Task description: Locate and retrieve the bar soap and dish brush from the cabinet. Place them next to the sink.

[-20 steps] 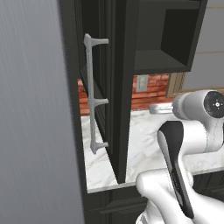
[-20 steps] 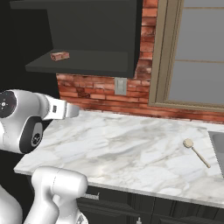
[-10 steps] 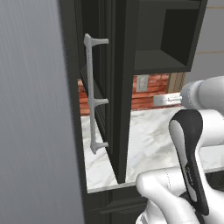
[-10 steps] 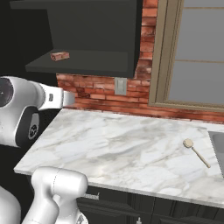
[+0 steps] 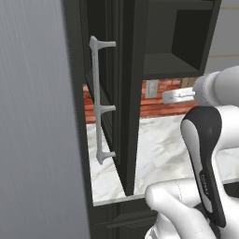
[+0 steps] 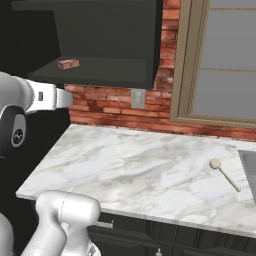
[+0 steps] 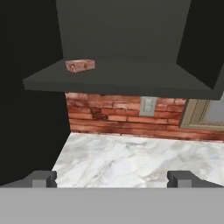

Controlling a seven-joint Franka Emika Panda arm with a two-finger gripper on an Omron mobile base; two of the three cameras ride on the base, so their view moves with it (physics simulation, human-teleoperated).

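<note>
Hand view shows the gripper (image 7: 112, 179) with its two dark tips standing as far apart as they go and nothing between them, aimed across the marble counter (image 7: 131, 159) toward the brick wall (image 7: 109, 114). Above and ahead, the bar soap (image 7: 80, 65) lies flat on the black bottom panel of the cabinet (image 7: 127, 78), near the panel's back left corner and well apart from the tips. From the right base view the same bar soap (image 6: 68, 63) sits alone on the cabinet (image 6: 105, 45) floor, with the wrist below it and to the left.

As a judgement, the soap looks like a small, stiff, light block, probably slick on its faces, so a pinch across its two long sides, square and centred, seems safest; too near one end and it could squirt out or twist. It lies back from the front edge, so a nudge should not push it off.

On the counter near the sink (image 6: 248, 165) lies a small long-handled thing (image 6: 224, 173), possibly the dish brush, though it is too small to tell.

Against the earlier pictures, the arm's upper joint has swung up and leftward in the right base view, and the wrist now points more level toward the wall. The soap, the counter and the cabinet door (image 5: 130, 93) with its pale handle (image 5: 99, 100) have not moved.
</note>
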